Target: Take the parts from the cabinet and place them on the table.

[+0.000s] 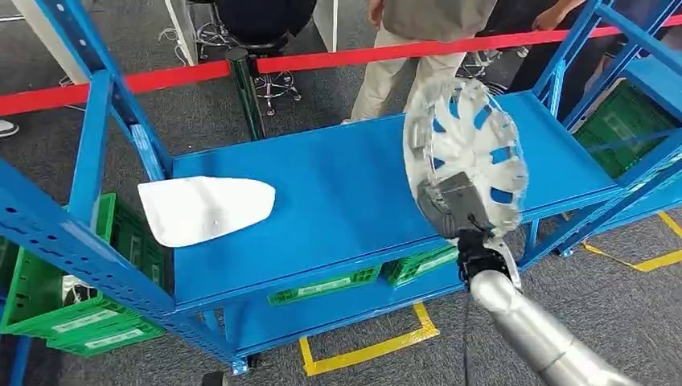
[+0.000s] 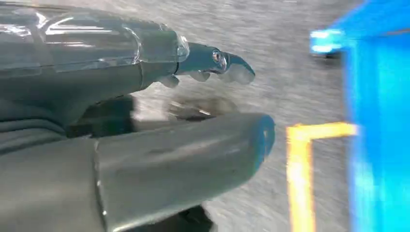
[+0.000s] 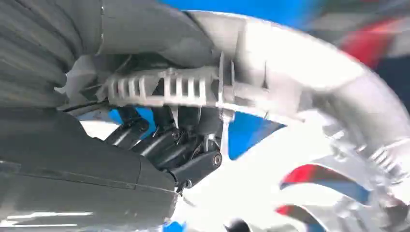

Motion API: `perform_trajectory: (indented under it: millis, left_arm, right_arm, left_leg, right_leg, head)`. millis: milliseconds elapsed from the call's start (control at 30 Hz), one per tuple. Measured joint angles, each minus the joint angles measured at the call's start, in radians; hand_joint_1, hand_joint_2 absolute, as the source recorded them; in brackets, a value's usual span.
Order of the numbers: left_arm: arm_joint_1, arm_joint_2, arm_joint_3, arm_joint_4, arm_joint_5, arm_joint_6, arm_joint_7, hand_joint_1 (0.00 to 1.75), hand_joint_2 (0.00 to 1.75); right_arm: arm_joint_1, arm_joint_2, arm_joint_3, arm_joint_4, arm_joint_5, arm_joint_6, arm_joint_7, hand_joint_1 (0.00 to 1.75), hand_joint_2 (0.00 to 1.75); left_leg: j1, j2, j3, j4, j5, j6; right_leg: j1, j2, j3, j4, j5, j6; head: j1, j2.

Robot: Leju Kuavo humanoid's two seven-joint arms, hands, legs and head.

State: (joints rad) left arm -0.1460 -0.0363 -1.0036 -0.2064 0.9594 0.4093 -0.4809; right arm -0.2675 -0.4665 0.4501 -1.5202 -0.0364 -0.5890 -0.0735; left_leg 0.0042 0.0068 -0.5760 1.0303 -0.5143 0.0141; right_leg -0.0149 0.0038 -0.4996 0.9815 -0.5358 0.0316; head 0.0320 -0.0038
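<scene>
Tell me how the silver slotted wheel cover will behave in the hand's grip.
The silver slotted wheel cover is probably light and stiff: the right hand holds it upright by one rim edge without sagging. Gripped off-centre, it may swing. Its thin slotted spokes look breakable.

Bright, even light; both wrist views motion-blurred (head view sharper), shadows soft.

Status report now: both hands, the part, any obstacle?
Right robot hand grips wheel cover, lifted above blue shelf. Left robot hand open, over floor. White part lies on shelf.
</scene>
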Motion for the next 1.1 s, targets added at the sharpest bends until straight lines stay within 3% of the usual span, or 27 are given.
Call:
perform_trajectory:
  millis: [67, 200, 233, 367, 433, 567, 933, 1100]
  left_arm:
    - [-0.008, -0.003, 0.014, -0.01, 0.009, -0.021, -0.076, 0.0, 0.0]
    - [-0.028, -0.005, 0.043, -0.032, 0.013, -0.046, -0.138, 0.0, 0.0]
    - [-0.031, -0.006, 0.051, -0.037, 0.016, -0.059, -0.149, 0.0, 1.75]
    - [-0.035, -0.01, 0.077, -0.067, 0.016, -0.102, -0.186, 0.0, 1.75]
    - [-0.038, -0.011, 0.085, -0.079, 0.009, -0.108, -0.194, 0.0, 1.75]
    - [-0.041, -0.011, 0.098, -0.099, -0.014, -0.107, -0.205, 0.0, 1.75]
    - [-0.042, -0.011, 0.099, -0.12, -0.08, -0.101, -0.198, 0.0, 1.75]
    - [-0.041, -0.012, 0.099, -0.12, -0.065, -0.142, -0.202, 0.0, 1.75]
  right_arm:
    - [0.038, 0.024, -0.024, -0.199, -0.057, 0.024, -0.089, 1.75, 1.75]
    - [0.09, 0.067, -0.021, -0.523, -0.093, 0.137, -0.183, 1.75, 1.75]
    - [0.102, 0.078, -0.012, -0.577, -0.087, 0.171, -0.213, 1.75, 1.75]
    - [0.126, 0.116, 0.039, -0.748, -0.076, 0.224, -0.316, 1.75, 1.75]
    - [0.132, 0.124, 0.052, -0.805, -0.076, 0.224, -0.329, 1.75, 1.75]
    - [0.132, 0.132, 0.07, -0.894, -0.077, 0.223, -0.33, 1.75, 1.75]
    - [0.132, 0.154, 0.1, -0.896, -0.096, 0.23, -0.318, 1.75, 1.75]
    - [0.132, 0.16, 0.111, -0.896, -0.102, 0.243, -0.299, 1.75, 1.75]
  left_leg:
    - [0.0, -0.003, 0.0, 0.0, 0.0, 0.0]
    - [0.001, -0.011, 0.0, 0.0, 0.0, 0.0]
    - [0.001, -0.012, -0.001, 0.0, 0.0, 0.0]
    - [0.001, -0.014, 0.0, 0.0, 0.0, -0.001]
    - [0.001, -0.014, 0.0, 0.0, 0.0, -0.001]
    - [-0.001, -0.015, 0.0, 0.0, 0.0, -0.001]
    - [-0.001, -0.015, 0.001, 0.0, 0.0, -0.001]
    - [-0.001, -0.014, 0.001, 0.0, -0.001, -0.001]
  right_leg:
    - [0.0, -0.001, -0.002, 0.0, -0.001, 0.0]
    - [0.0, -0.005, -0.002, 0.001, -0.002, -0.001]
    - [0.0, -0.005, -0.001, 0.001, -0.003, -0.002]
    - [0.0, -0.005, -0.001, 0.001, -0.004, -0.003]
    - [-0.001, -0.004, -0.001, 0.0, -0.004, -0.003]
    - [-0.002, -0.004, -0.001, 0.0, -0.004, -0.003]
    - [-0.001, -0.003, -0.001, 0.0, -0.003, -0.003]
    - [-0.001, -0.003, -0.001, 0.001, -0.005, -0.002]
  head:
    - [0.0, 0.0]
    - [-0.001, 0.0]
    - [-0.002, 0.0]
    - [-0.001, 0.0]
    - [0.0, 0.0]
    - [0.0, 0.0]
    - [0.0, 0.0]
    - [0.0, 0.0]
